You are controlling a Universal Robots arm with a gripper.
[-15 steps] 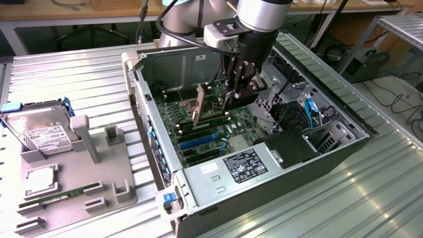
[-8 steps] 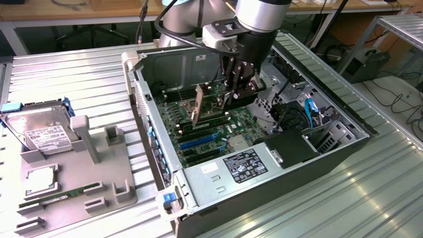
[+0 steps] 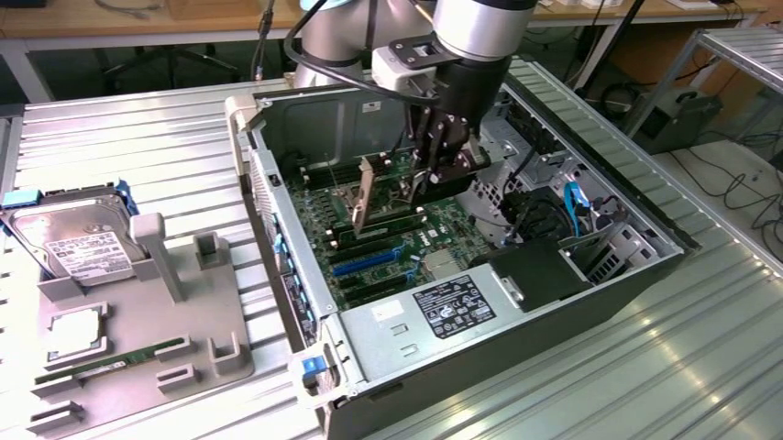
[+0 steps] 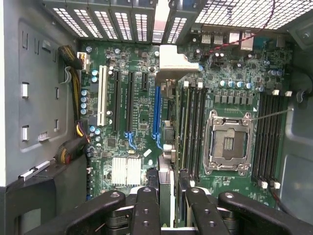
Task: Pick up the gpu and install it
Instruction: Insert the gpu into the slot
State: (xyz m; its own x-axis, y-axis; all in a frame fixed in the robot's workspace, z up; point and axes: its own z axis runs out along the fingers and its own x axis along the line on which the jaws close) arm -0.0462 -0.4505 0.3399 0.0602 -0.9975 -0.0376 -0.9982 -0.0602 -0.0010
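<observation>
- Exterior view: the gripper (image 3: pixel 431 174) is low inside the open computer case (image 3: pixel 636 266), with the gpu (image 3: pixel 363 197) standing on edge under the jaws, above the motherboard (image 3: pixel 404 243).
- Wrist view: the jaws are closed on the gpu (image 4: pixel 166 147), seen edge-on between the fingers (image 4: pixel 145 208), beside the blue slot (image 4: pixel 156 110).
- Judgement: the installing step is in hand; seating needs the card edge exactly over its slot and a straight push.
</observation>
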